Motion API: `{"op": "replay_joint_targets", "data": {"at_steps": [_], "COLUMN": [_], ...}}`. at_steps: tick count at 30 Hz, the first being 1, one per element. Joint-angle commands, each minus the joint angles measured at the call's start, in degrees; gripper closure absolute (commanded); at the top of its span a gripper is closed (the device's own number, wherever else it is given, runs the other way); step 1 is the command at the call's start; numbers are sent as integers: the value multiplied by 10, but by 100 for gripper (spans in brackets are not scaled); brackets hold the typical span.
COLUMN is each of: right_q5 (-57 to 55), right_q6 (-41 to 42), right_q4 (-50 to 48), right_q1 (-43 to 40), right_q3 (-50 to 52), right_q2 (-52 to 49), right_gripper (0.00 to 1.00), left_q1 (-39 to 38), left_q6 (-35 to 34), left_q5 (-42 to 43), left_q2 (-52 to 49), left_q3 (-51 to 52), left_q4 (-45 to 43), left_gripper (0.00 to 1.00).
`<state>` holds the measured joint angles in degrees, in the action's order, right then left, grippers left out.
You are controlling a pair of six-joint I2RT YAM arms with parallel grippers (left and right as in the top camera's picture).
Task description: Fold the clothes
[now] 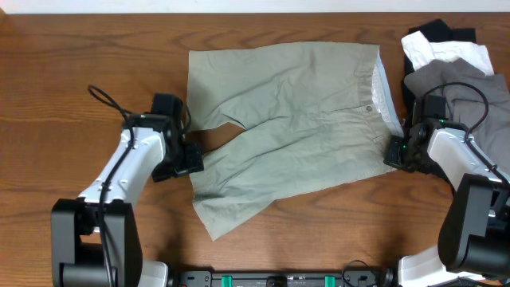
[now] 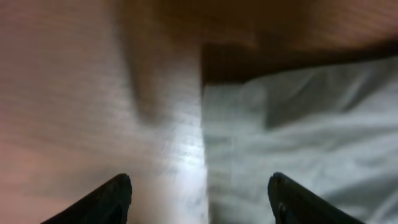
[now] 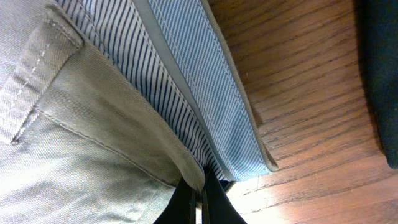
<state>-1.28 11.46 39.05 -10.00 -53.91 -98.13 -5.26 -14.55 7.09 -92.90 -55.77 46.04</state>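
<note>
The khaki-green shorts lie spread flat on the wooden table, waistband to the right, legs pointing left. The waistband button and striped inner lining show. My left gripper is open at the hem of the near leg; in the left wrist view its two fingers straddle the cloth edge. My right gripper is shut on the near corner of the waistband; the right wrist view shows its fingers pinching the khaki fabric and striped lining.
A pile of other garments sits at the back right: a slate-grey one, a white one and a black one. A dark cloth edge shows at right in the right wrist view.
</note>
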Motion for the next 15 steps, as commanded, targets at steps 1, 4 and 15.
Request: {"op": "replay_joint_targets", "data": {"at_steps": [1,4,15], "right_q5": [-17,-17,-17], "right_q6": [11,11,11], "right_q4": [-3,-3,-1], "right_q1": [-4,-4,-4], "right_q3": [4,4,4], "right_q2": [-5,-5,-5], "right_gripper": [99,99,99], "left_q1": [3,3,3], "left_q6": [24,49,48], "left_q5": [20,58,73], "left_q2": [-7,-8,-28], "left_q3": [32,47,51], "left_q4": [-48,-88,-129], "left_gripper": [27,28,87]}}
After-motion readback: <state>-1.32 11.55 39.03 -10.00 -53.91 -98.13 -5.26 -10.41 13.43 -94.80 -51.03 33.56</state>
